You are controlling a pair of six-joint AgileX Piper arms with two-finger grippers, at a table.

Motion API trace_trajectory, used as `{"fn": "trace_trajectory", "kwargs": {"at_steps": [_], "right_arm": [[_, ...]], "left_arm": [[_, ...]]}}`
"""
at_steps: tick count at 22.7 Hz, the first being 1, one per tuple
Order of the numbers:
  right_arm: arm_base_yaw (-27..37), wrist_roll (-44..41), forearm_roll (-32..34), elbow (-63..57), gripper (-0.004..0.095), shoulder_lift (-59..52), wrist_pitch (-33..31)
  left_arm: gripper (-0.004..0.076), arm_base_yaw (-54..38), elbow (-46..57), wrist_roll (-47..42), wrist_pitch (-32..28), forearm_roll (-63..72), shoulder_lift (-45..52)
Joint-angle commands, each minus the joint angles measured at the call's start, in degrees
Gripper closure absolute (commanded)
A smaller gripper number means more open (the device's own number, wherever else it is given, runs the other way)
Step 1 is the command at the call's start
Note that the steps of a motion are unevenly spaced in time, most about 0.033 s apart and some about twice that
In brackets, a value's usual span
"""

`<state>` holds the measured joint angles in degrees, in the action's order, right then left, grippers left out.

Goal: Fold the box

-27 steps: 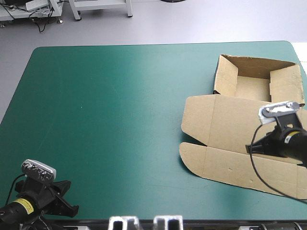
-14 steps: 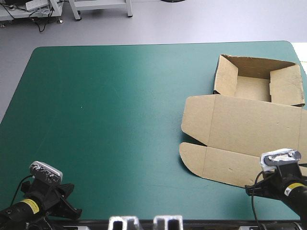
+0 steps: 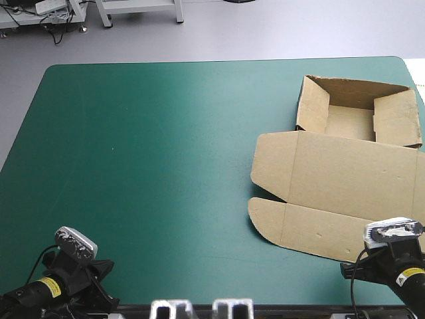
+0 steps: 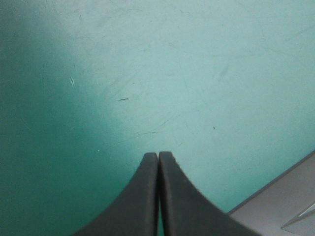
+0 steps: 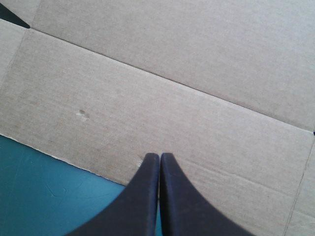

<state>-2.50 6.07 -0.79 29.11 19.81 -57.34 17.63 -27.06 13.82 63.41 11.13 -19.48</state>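
The brown box [image 3: 335, 176] lies at the table's right side. Its tray [image 3: 350, 123] has raised walls at the far right. The lid lies flat, stretching toward the near edge and ending in a front flap [image 3: 309, 229]. My right gripper [image 5: 160, 154] is shut and empty at the near right corner, its tips just over the near edge of that flap [image 5: 162, 108]. My left gripper [image 4: 158, 153] is shut and empty over bare teal-green cover [image 4: 162, 73] at the near left corner, far from the box.
The teal-green cover [image 3: 146, 159] lies bare across the left and middle of the table. The table's near edge shows beside the left gripper [image 4: 275, 201]. The box reaches almost to the table's right edge.
The right arm has drawn back from over the lid to the near right corner. The left arm has shifted a little to the right along the near edge. The box has not moved.
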Motion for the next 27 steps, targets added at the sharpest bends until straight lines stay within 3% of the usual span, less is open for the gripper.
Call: {"fn": "trace_trajectory", "kwargs": {"at_steps": [1, 27], "right_arm": [[-0.2, 0.0, 0.0, 1.4, 0.0913, 0.3, 3.4], [0.3, 0.2, 0.0, 1.4, 0.0932, 0.3, 3.4]], "left_arm": [[0.0734, 0.3, -1.3, -0.1, -3.1, 1.4, -0.6], [0.0734, -0.3, -1.3, -0.1, -3.1, 1.4, -0.6]]}}
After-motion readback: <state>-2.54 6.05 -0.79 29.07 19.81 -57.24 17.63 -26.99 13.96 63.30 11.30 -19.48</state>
